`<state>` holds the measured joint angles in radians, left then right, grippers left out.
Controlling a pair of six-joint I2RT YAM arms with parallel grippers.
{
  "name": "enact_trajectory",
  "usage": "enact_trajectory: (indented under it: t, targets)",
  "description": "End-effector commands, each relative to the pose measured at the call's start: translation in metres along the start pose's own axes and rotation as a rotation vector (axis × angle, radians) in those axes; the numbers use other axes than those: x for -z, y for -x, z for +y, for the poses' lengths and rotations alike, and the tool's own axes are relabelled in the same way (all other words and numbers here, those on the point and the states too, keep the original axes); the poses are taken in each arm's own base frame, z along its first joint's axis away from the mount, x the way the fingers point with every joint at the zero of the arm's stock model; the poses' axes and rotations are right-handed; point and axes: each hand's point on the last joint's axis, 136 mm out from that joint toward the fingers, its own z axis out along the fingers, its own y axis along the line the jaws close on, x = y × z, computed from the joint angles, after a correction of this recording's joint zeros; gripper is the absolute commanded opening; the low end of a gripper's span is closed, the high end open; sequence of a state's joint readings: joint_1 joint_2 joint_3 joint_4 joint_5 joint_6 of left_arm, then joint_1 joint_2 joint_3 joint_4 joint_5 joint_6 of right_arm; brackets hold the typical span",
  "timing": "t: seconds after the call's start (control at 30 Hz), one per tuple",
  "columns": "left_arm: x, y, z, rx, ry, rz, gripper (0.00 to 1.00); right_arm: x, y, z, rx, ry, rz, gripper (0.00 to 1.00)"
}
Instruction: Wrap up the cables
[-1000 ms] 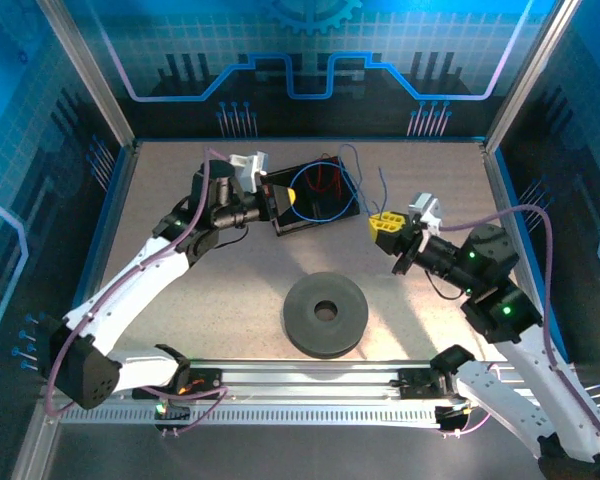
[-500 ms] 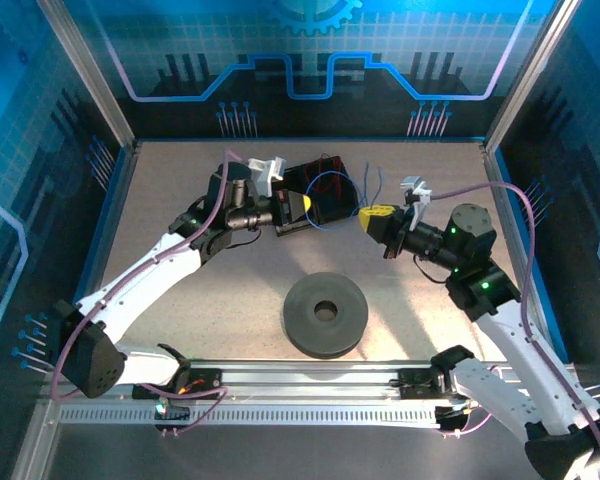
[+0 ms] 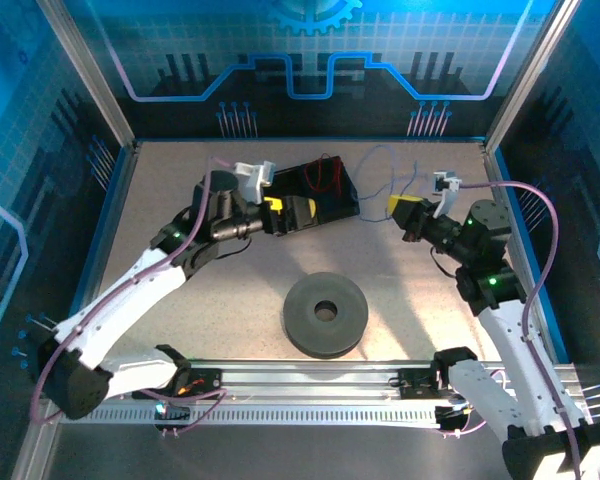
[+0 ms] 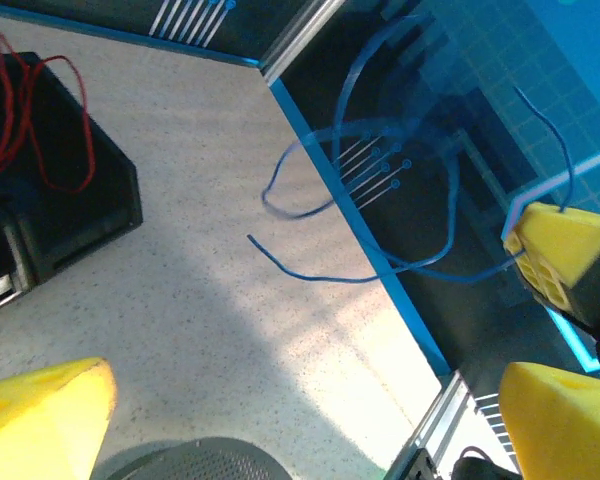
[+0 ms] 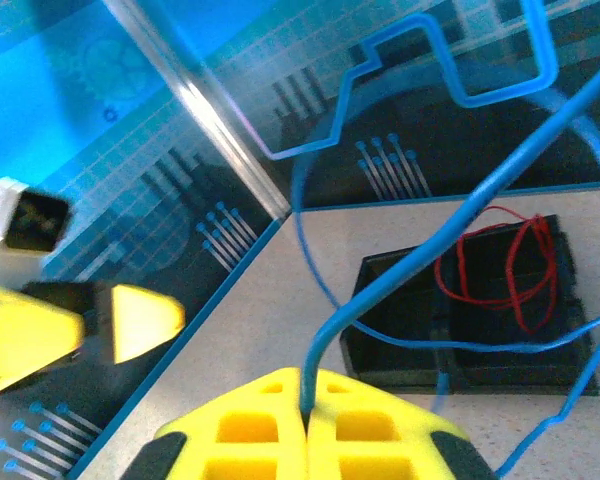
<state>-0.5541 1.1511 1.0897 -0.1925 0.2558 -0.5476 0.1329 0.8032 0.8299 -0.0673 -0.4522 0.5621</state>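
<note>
The blue cable (image 5: 420,245) is faint and smeared in the top view, and its loops run off the frame at the right wrist; its free end hangs loose; the red cable (image 3: 323,175) lies bunched in the black tray (image 3: 335,205), its ends hard to trace; the right gripper (image 5: 305,400) is closed, pinching the blue cable; the left gripper (image 3: 287,208) gapes wide at the tray's left end, holding nothing.
</note>
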Motion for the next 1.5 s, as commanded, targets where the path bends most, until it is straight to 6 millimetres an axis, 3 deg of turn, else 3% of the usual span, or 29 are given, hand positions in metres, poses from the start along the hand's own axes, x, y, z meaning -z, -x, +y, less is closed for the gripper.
enact_trajectory:
  t: [0.0,0.13,0.33,0.53,0.77,0.83,0.9,1.03,1.07,1.17,1.33,1.47]
  targets:
    - [0.017,-0.027,0.031,0.021,0.134,0.036,0.99,0.009,0.004,-0.012,-0.036,-0.054,-0.027,0.0]
    - [0.019,-0.082,0.064,0.132,0.216,0.18,1.0,0.014,0.006,-0.021,-0.045,-0.097,-0.038,0.0]
    - [0.001,-0.158,0.092,0.303,0.201,0.356,0.98,0.013,0.007,-0.025,-0.052,-0.104,-0.03,0.0]
    - [-0.021,-0.195,0.111,0.392,0.206,0.437,0.9,0.011,0.002,-0.027,-0.062,-0.101,-0.012,0.0]
    - [-0.055,-0.229,0.11,0.472,0.119,0.538,0.74,0.012,-0.002,-0.024,-0.063,-0.09,0.005,0.0]
    - [-0.063,-0.234,0.104,0.492,0.079,0.551,0.64,0.012,-0.004,-0.024,-0.062,-0.088,0.011,0.0]
    - [-0.067,-0.235,0.095,0.498,0.042,0.554,0.47,0.013,-0.005,-0.024,-0.061,-0.088,0.017,0.0]
    - [-0.067,-0.223,0.085,0.469,0.032,0.521,0.04,0.013,-0.008,-0.023,-0.058,-0.082,0.028,0.0]
    - [-0.065,-0.218,0.083,0.454,0.038,0.508,0.0,0.013,-0.008,-0.023,-0.056,-0.082,0.029,0.0]
    - [-0.058,-0.192,0.072,0.364,0.071,0.455,0.0,0.014,-0.009,-0.023,-0.047,-0.085,0.034,0.0]
    - [-0.039,-0.14,0.047,0.058,0.211,0.37,0.0,0.016,-0.01,-0.022,-0.034,-0.091,0.045,0.0]
    - [-0.03,-0.115,0.036,-0.156,0.312,0.357,0.0,0.018,-0.012,-0.019,-0.02,-0.088,0.067,0.0]
